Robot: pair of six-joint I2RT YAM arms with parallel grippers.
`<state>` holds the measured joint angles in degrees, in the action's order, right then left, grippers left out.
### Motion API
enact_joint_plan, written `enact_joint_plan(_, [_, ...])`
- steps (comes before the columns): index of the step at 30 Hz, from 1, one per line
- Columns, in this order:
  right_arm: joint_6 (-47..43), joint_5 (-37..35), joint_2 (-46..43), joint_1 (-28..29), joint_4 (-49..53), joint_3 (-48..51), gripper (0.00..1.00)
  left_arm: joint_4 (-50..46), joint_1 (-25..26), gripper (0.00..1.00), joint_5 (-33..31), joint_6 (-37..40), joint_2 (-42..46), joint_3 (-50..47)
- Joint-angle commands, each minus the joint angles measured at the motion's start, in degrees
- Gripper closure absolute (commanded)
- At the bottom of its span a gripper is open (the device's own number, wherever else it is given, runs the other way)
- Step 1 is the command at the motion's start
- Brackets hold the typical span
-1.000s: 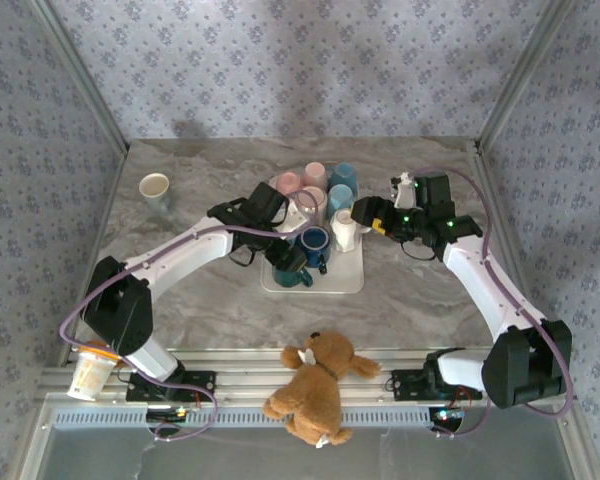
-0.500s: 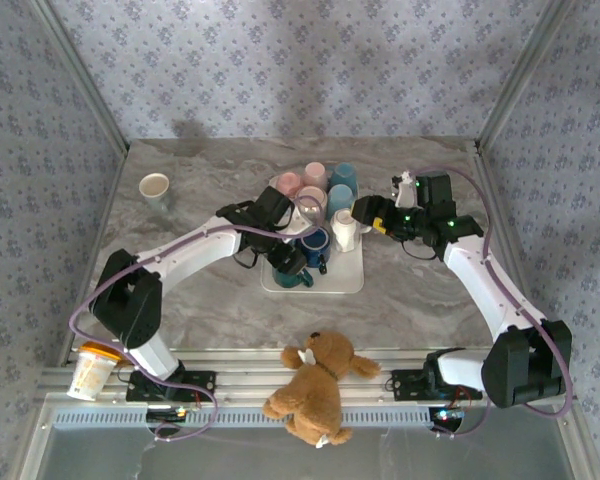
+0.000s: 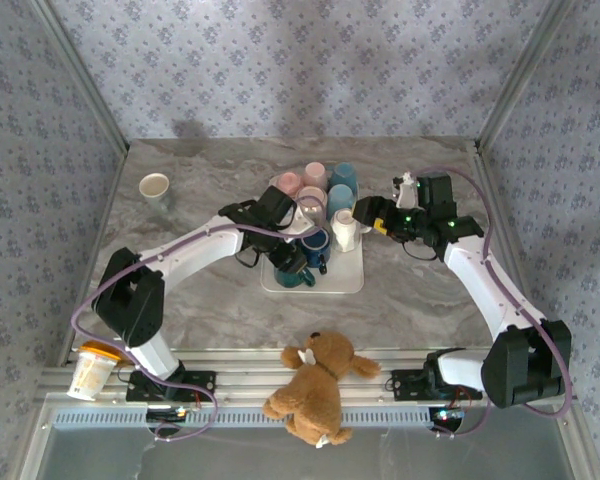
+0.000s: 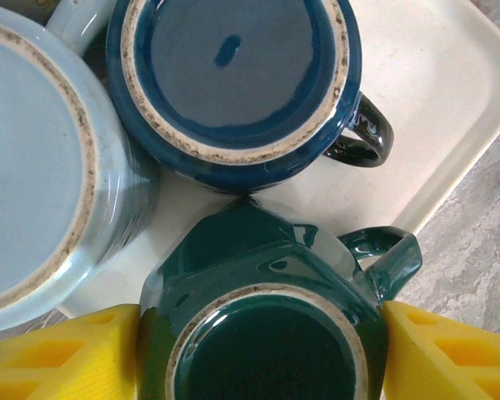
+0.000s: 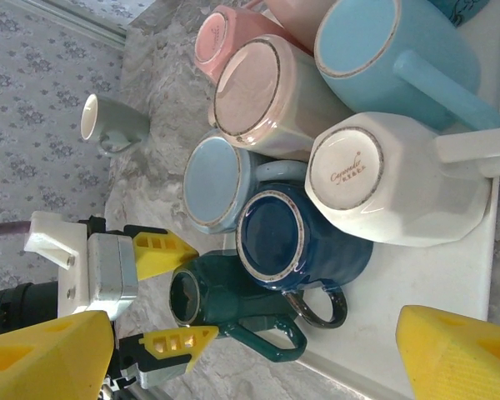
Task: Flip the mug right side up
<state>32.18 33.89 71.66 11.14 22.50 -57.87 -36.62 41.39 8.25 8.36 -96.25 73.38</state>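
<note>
Up close, L hand [image 4: 254, 354] astride upside-down grn mug [image 4: 250, 258].

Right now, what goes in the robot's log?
green mug: upside down on tray | left hand: astride it, grip unclear | right hand: open, empty

A tray [image 3: 346, 278] sits in the middle of the table [image 3: 410, 300], carrying a cluster of upside-down mugs [image 3: 315, 205]; the nearest mug [image 4: 262, 333] stands at its near-left corner between the left gripper's [image 4: 254, 354] fingers, another mug [image 4: 233, 83] just behind it. The right gripper [image 3: 368, 215] is at the tray's right side. A cup [image 3: 154, 188] stands well apart at the far left, and a teddy bear [image 3: 318, 385] lies at the near edge between the arm bases
</note>
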Motion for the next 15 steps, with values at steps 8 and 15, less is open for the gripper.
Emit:
enact_joint_plan(8, [0.93,1.00,-1.61,-0.98,-0.63,1.07,0.10,-5.42,0.37,0.42,2.53,-0.43,-1.72,0.78])
enact_joint_plan(15, [0.78,1.15,-1.65,-1.03,-0.58,1.61,0.10,-8.47,0.08,0.44,8.34,-0.84,0.85,4.68])
